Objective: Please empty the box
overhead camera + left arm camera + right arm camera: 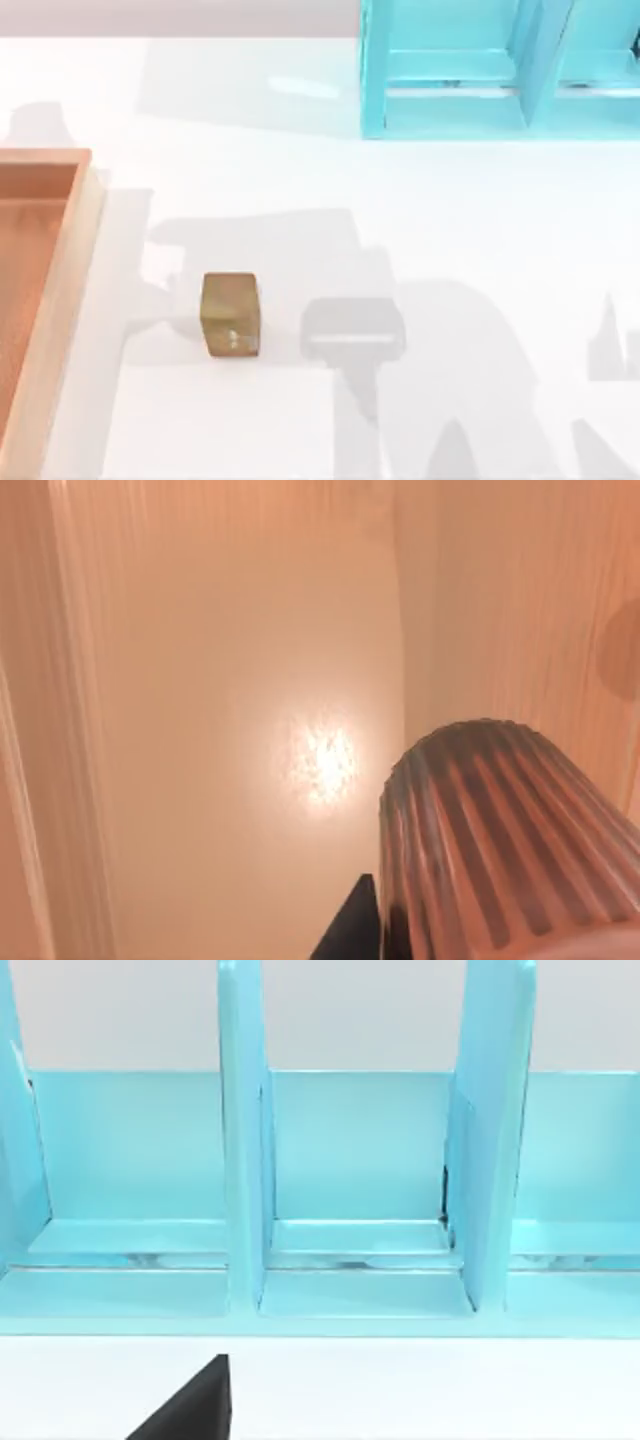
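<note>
Wooden and shallow, the box (62, 290) lies at the far left edge of the table, cut off by the top view's left border, its light tan rim walls framing an orange-brown inner floor on which nothing can be seen from above in the part that shows. From the left wrist view the same warm wood surrounds the camera: the box (210, 680) floor glows with a bright spot of reflected light, and a ribbed, dark-striped cylindrical object (500, 850) stands close up in the foreground, with a dark sliver of gripper hardware beside its base; whether the left gripper's fingers are spread or closed on that ribbed thing I cannot tell. Outside the box, just to its right on the white table (450, 230), sits a small tan-brown block (230, 314), upright and clear of the rim, with soft grey arm shadows falling across the tabletop around it. Farther off, at the table's back right, a cyan shelf unit (470, 70) stands with its open compartments facing forward. The right wrist view looks straight at this shelf (360, 1210), showing three bays split by upright dividers, with one dark corner of the right gripper's finger (195, 1405) at the frame's edge; how far that gripper is open I cannot tell.
</note>
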`<action>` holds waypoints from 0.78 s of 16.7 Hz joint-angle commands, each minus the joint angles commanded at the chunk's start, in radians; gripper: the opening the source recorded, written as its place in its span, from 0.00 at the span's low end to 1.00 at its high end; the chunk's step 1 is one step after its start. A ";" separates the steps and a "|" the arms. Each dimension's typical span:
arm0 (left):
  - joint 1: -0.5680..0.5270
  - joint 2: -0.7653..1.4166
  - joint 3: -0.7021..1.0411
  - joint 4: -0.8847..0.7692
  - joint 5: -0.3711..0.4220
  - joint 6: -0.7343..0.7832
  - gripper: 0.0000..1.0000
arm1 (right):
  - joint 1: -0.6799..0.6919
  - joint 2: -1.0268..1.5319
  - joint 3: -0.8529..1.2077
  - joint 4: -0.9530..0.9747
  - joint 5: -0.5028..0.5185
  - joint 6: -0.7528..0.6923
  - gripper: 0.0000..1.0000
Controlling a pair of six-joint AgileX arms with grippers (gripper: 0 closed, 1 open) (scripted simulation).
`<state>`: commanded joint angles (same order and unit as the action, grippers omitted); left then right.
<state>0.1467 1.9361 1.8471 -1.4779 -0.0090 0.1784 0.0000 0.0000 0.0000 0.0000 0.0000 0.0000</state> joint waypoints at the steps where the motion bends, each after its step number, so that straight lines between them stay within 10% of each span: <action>1: -0.022 0.016 0.008 0.009 -0.004 -0.022 0.00 | 0.000 0.000 0.000 0.000 0.000 0.000 1.00; 13: -0.570 0.284 0.085 0.199 0.019 -0.565 0.00 | 0.000 0.000 0.000 0.000 0.000 0.000 1.00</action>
<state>-0.4231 2.2201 1.9325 -1.2790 0.0097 -0.3871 0.0000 0.0000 0.0000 0.0000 0.0000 0.0000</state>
